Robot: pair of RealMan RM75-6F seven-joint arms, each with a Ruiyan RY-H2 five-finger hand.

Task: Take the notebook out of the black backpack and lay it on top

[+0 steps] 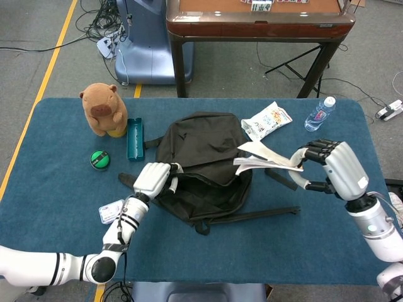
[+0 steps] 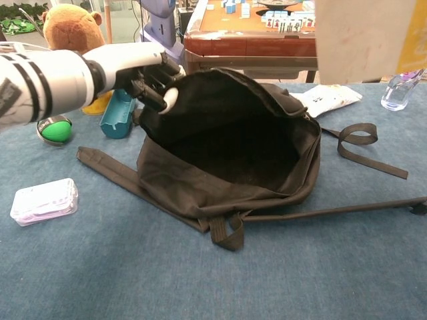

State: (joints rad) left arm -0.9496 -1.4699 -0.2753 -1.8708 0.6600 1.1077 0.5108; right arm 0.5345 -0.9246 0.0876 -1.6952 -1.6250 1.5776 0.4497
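Notebook [image 1: 264, 160] in right hand [image 1: 334, 168]

We see a blue-covered desk [image 1: 327, 207] on a grey floor [image 1: 56, 63] with a yellow line [image 1: 44, 66], cables [image 1: 94, 25], and a wooden mahjong table [image 1: 258, 22] behind.

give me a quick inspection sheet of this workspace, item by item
surface: blue cloth table, flat.
job's things: black backpack lies open, empty inside; notebook is out, held above the bag's right edge.
clutter: capybara plush, teal case, green ball, clear box, snack bag, water bottle.
hands: left hand grips the backpack's rim; right hand holds the notebook.
cables: loose cables on the floor behind the table.
surroundings: wooden table, blue machine base.
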